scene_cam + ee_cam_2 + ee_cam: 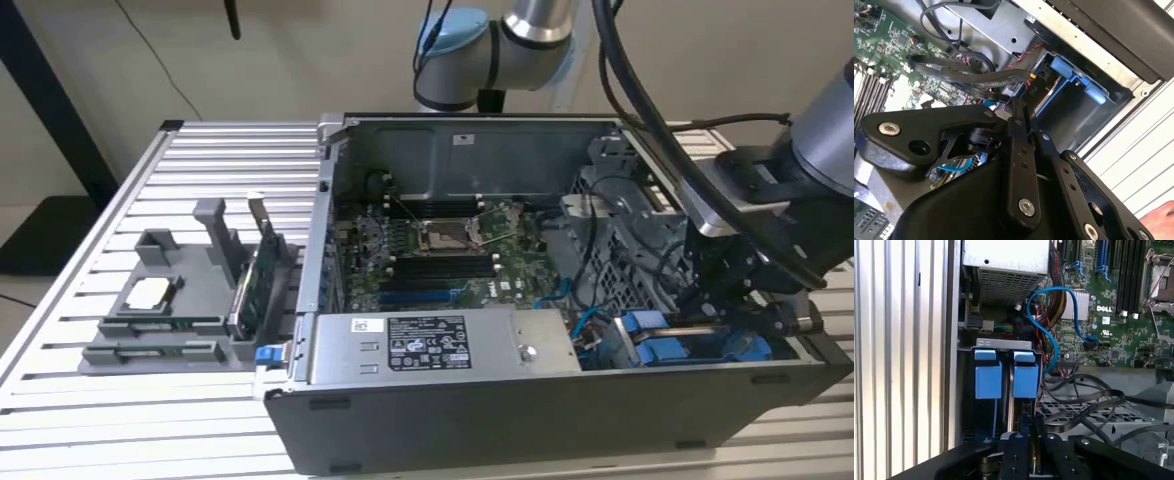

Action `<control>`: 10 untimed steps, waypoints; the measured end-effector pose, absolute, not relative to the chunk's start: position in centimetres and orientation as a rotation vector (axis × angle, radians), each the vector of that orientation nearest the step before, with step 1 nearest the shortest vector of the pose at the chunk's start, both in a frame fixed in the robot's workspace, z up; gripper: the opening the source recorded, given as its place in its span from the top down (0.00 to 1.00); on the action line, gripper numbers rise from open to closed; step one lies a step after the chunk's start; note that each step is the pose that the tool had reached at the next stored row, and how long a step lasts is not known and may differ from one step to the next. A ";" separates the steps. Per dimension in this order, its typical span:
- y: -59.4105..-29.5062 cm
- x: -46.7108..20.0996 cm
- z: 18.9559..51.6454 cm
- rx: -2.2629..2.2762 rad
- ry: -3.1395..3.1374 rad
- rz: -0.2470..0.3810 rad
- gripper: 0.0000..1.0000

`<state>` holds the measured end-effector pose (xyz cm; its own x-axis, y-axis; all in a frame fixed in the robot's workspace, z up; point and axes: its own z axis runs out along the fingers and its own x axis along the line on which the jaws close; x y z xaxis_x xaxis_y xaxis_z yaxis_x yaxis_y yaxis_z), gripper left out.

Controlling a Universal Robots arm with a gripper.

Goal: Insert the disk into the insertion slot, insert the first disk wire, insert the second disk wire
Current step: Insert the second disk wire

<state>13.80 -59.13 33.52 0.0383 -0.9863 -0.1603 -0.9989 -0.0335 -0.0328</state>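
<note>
I have the hand (727, 325) down inside the open computer case (534, 420), at the corner of the case nearest the front right of the slatted tabletop (80, 430) as the exterior view shows it. In both wrist views its black fingers (1021, 452) are drawn in narrow, close together, with something thin and dark between them, but I cannot tell for certain what they pinch. Just ahead of the fingertips lies the insertion slot (966, 405), a dark metal bay against the case wall, and two bright blue carrier handles (988, 375) stand side by side in it; I judge the disk (1025, 375) to be one of these, already seated, though I cannot say which. A flat black cable (1084, 407) loops across the perforated cage just beside the hand, and a thin blue cable (1046, 320) curves over the green motherboard (1119, 325) beyond. My reading is that the wire stage is in hand. To do it well I would keep the hand square to the bay, move slowly, and keep the loose black cable from snagging on the fingers or the cage edge.
</note>
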 end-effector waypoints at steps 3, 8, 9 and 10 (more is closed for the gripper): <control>-59.1 13.8 33.7 -2.157 2.085 0.144 0.83; -59.1 13.8 35.6 -2.158 2.087 0.141 0.76; -59.1 13.8 35.8 -2.158 2.087 0.142 0.76; -59.1 13.8 36.1 -2.157 2.087 0.141 0.76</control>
<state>13.80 -59.13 36.12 0.0354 -0.9862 -0.1618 -0.9990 -0.0305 -0.0328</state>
